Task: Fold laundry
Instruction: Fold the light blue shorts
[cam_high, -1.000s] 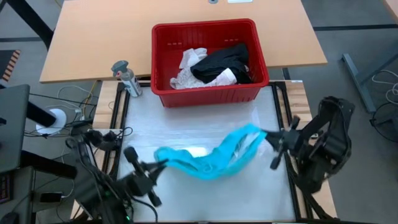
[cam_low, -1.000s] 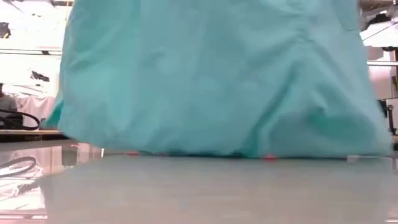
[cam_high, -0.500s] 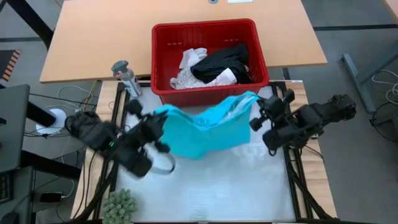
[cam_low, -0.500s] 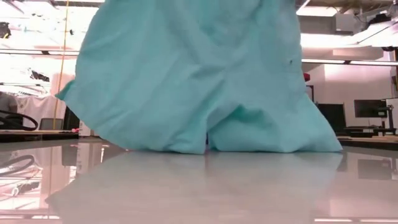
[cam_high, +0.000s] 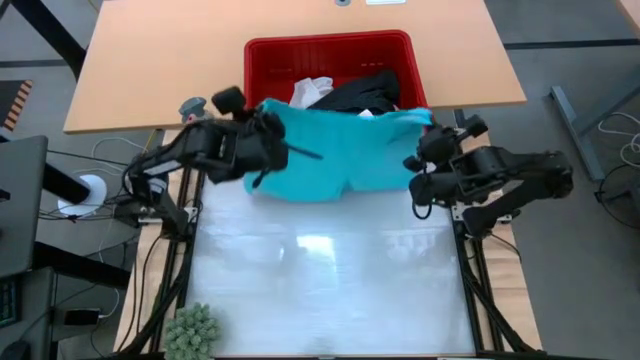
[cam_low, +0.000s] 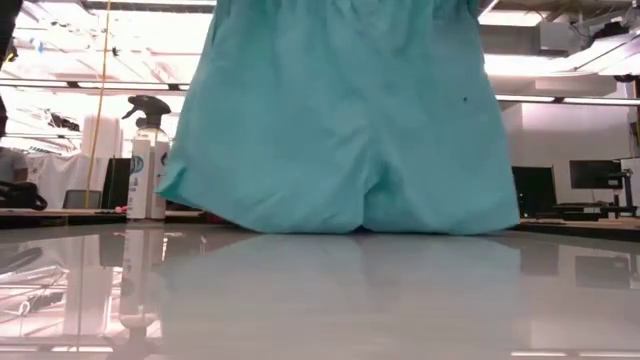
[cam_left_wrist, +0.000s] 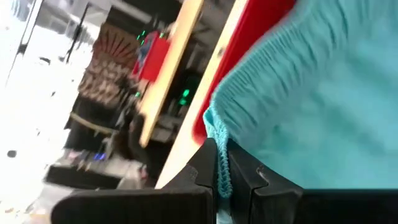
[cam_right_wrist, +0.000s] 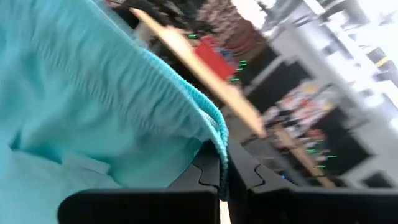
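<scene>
Each claw, left (cam_high: 272, 140) and right (cam_high: 422, 160), pinched a waistband corner of the teal shorts (cam_high: 345, 152), seemingly to spread them flat on the table (cam_high: 330, 290).

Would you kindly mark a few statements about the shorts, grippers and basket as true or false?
1. Both grippers pinch the teal shorts' waistband. True: left gripper, right gripper.
2. The shorts lie flat on the table. False: they hang, hems near the table.
3. The red basket is empty. False: black and white garments lie inside.
4. A spray bottle stands behind the table. True.
</scene>
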